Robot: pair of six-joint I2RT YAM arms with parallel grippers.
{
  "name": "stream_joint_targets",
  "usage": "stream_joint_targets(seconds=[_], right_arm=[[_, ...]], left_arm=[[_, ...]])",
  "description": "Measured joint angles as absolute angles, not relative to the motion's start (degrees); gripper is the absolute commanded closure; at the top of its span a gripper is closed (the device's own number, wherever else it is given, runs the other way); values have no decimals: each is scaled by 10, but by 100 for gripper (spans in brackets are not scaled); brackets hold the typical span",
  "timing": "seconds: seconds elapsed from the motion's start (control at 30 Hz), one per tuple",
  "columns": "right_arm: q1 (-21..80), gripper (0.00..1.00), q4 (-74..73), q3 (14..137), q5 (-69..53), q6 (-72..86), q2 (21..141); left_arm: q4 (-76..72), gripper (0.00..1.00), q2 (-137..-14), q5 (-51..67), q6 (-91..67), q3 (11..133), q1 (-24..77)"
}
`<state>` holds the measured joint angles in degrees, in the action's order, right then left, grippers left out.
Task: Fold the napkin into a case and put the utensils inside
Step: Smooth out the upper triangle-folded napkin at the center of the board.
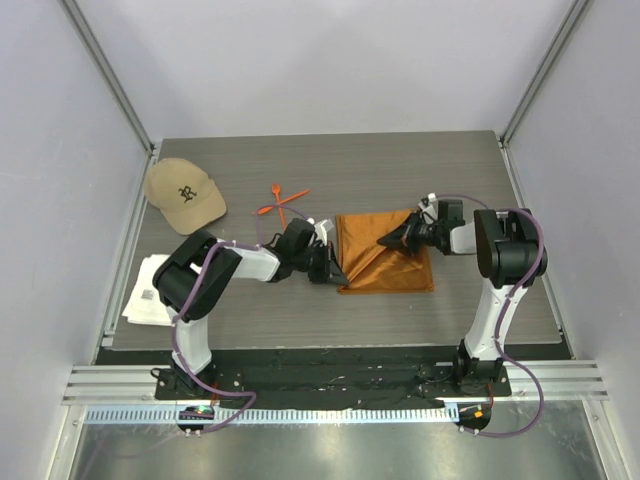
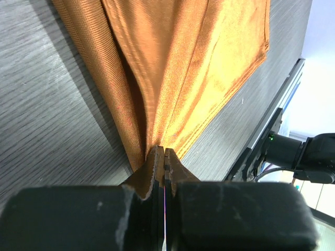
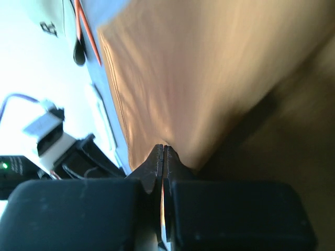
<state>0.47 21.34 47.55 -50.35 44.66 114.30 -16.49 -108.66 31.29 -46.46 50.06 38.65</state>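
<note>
The rust-orange napkin [image 1: 388, 258] lies partly folded in the middle of the table, with one layer raised. My left gripper [image 1: 336, 271] is shut on its near-left corner, and in the left wrist view the cloth [image 2: 199, 68] fans out from the closed tips [image 2: 164, 151]. My right gripper [image 1: 386, 241] is shut on a lifted edge over the napkin's middle; the cloth [image 3: 209, 68] hangs from its tips [image 3: 164, 148]. Two bright-orange utensils [image 1: 280, 203] lie crossed on the table left of the napkin, and one [image 3: 86, 31] shows in the right wrist view.
A tan cap [image 1: 185, 193] sits at the far left of the table. A white towel [image 1: 148, 290] lies at the left edge, near my left arm's elbow. Metal rails run along the table's sides and front.
</note>
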Motion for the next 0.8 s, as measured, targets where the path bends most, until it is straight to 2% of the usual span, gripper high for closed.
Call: stream_joint_targets(seconds=[0.2,0.27,0.33,0.37,0.43,0.47,0.6,0.63,0.67,0.7,0.8], right_arm=[[-28,96,192,528,-500,430,1169],[-40,95,192,549,-501,432,1183],[-44,92,192,565,-499,435,1192],[-46,88,190,569,-494,437,1192],[-45,85,182,573,-482,439,1188],[-43,82,172,573,-475,440,1183],[-14,74,114,572,-433,437,1139],[-1,73,91,572,-416,431,1122],[13,68,68,572,-400,424,1103],[26,67,49,572,-388,418,1087],[62,61,-1,562,-355,395,1029]], left_arm=[[-171,100,-1088,317,-465,499,387],[-172,97,-1088,317,-466,498,387],[-171,82,-1087,317,-465,498,387],[-167,67,-1086,316,-465,498,387],[-152,55,-1075,317,-468,499,387],[-142,39,-1067,312,-462,503,387],[-41,38,-1047,260,-434,569,390],[-12,39,-1047,238,-423,597,390],[8,47,-1047,220,-413,620,389],[29,51,-1047,199,-400,645,388],[84,52,-1051,121,-361,724,383]])
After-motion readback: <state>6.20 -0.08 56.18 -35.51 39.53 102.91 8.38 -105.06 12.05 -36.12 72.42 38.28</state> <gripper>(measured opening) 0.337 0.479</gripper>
